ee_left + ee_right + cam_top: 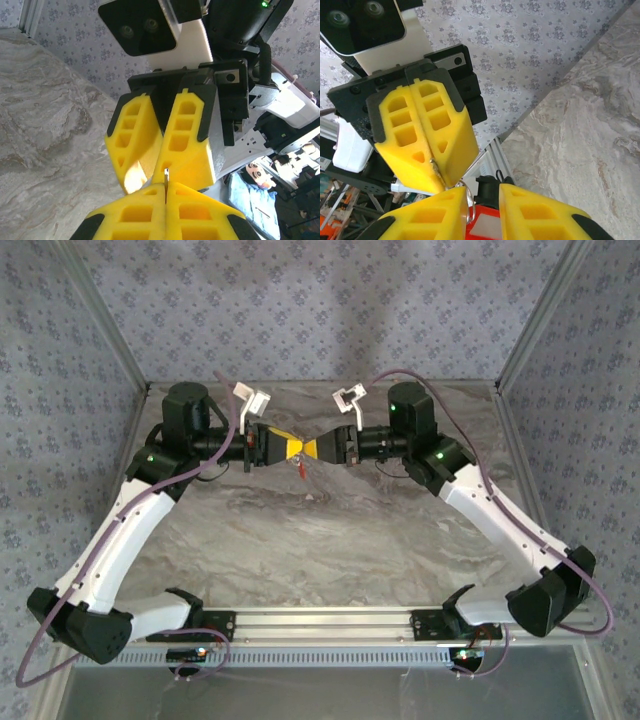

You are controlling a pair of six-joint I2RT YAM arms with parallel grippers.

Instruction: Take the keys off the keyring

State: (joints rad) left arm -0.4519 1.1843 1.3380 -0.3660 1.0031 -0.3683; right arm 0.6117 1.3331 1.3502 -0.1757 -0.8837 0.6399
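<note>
Keyring [301, 468] is hanging in mid-air above the far middle of the marbled table [330, 550]. Its little red tag is dangling just under the spot where the two grippers are meeting tip to tip. The left gripper [289, 448] is reaching in from the left with its yellow fingers pressed tight together, pinching a thin silvery sliver [166, 176] of the keyring's metal at the very tips. The right gripper [313, 448] is facing it from the right with its fingers standing a little apart. Whether they are touching the metal I cannot tell.

As I am judging it, the work is sitting at its early stage. Tag, wire and metal look to be hanging together as one bundle, so no key seems to be off yet and the pulling-apart is all left to do.

From overhead I am getting the layout and the tag as a red speck, too small to read the ring. The left wrist camera is showing the sliver standing in the seam between its own fingers, while the tag is hidden from it. The right wrist camera is giving the most. It is showing the red tag in the gap between its own fingers, a fine wire loop [470, 205] just beside one of them, and the sliver poking out of the opposite closed tips.
</note>
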